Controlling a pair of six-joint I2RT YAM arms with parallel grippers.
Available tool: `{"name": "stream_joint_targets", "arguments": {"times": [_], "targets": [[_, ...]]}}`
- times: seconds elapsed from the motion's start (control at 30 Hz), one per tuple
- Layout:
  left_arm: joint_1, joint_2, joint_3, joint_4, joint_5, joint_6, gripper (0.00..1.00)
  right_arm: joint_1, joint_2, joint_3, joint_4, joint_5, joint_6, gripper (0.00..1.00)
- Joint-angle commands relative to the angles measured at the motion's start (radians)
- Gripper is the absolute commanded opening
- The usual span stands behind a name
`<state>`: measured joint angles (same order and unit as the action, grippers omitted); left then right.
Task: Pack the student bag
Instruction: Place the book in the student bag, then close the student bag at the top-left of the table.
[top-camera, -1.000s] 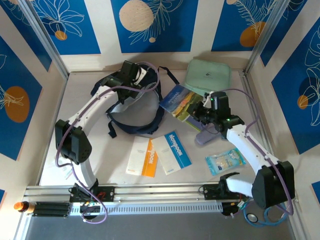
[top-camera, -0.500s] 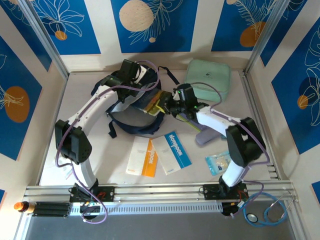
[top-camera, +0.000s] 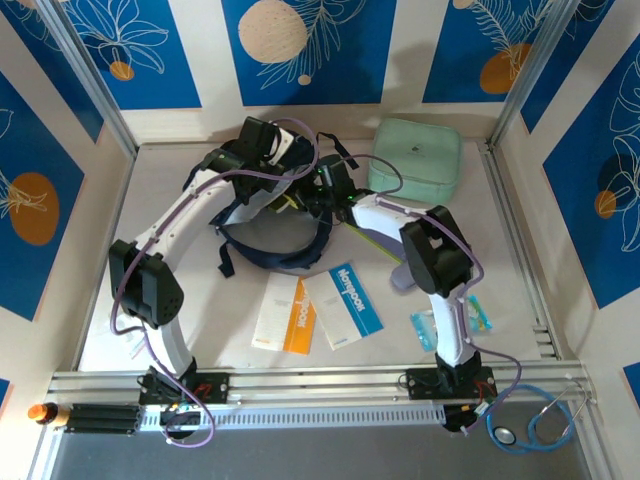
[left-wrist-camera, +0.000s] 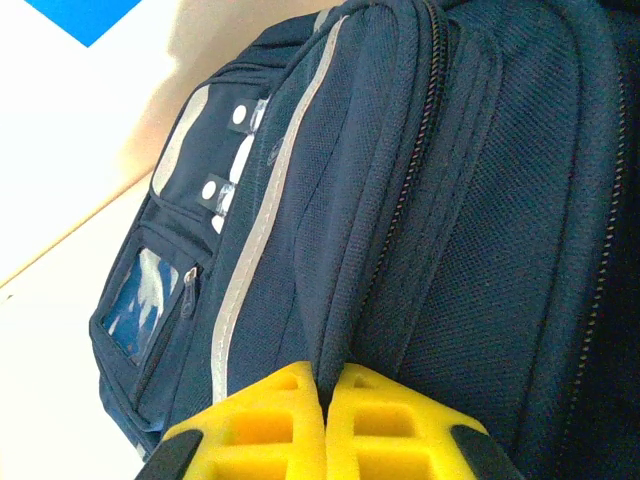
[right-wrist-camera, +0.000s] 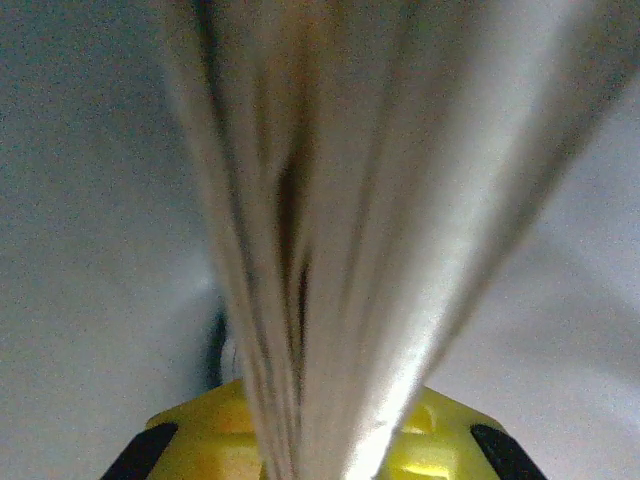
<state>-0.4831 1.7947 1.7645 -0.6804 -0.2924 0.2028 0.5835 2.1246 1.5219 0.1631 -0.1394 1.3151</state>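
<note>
The student bag (top-camera: 300, 256), dark navy with a pale stripe (left-wrist-camera: 270, 190), lies at the back centre with its mouth held open. My left gripper (top-camera: 262, 150) is shut on a fold of the bag's zip edge (left-wrist-camera: 328, 375). My right gripper (top-camera: 318, 193) reaches into the bag's mouth from the right. It is shut on a stack of thin books (right-wrist-camera: 330, 200), seen edge-on between its yellow fingers (right-wrist-camera: 440, 430). Pale grey bag lining (right-wrist-camera: 90, 200) surrounds the books. From above, the books are almost wholly hidden inside the bag.
A mint-green zip case (top-camera: 415, 160) lies at the back right. An orange-and-white booklet (top-camera: 285, 315) and a blue notebook (top-camera: 345, 303) lie in front of the bag. A lilac object (top-camera: 400, 276) and a clear packet (top-camera: 450, 325) sit by the right arm.
My right gripper has carried the books leftward from beside the green case into the bag's mouth. The left gripper has kept its hold and place.
</note>
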Motion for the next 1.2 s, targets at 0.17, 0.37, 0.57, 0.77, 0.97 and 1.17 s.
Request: {"name": "stream_joint_targets", "arguments": {"times": [0.17, 0.37, 0.57, 0.77, 0.97, 1.17], "targets": [[0.035, -0.073, 0.06, 0.094, 0.041, -0.059, 0.0, 0.042, 0.15, 0.193, -0.002, 0.176, 0.046, 0.0], [0.067, -0.074, 0.056, 0.088, 0.076, -0.075, 0.0, 0.067, 0.253, 0.305, -0.032, 0.221, 0.092, 0.09], [0.103, -0.055, 0.062, 0.091, 0.107, -0.131, 0.0, 0.101, 0.334, 0.429, -0.136, 0.229, 0.11, 0.39], [0.145, -0.05, 0.02, 0.108, 0.138, -0.168, 0.0, 0.096, 0.278, 0.381, -0.152, 0.162, 0.103, 0.53], [0.167, -0.059, -0.05, 0.133, 0.129, -0.178, 0.0, 0.101, 0.028, 0.104, -0.092, 0.126, 0.089, 0.65], [0.174, -0.098, -0.17, 0.153, 0.069, -0.183, 0.0, 0.098, -0.236, -0.175, -0.105, 0.135, -0.033, 0.65]]}}
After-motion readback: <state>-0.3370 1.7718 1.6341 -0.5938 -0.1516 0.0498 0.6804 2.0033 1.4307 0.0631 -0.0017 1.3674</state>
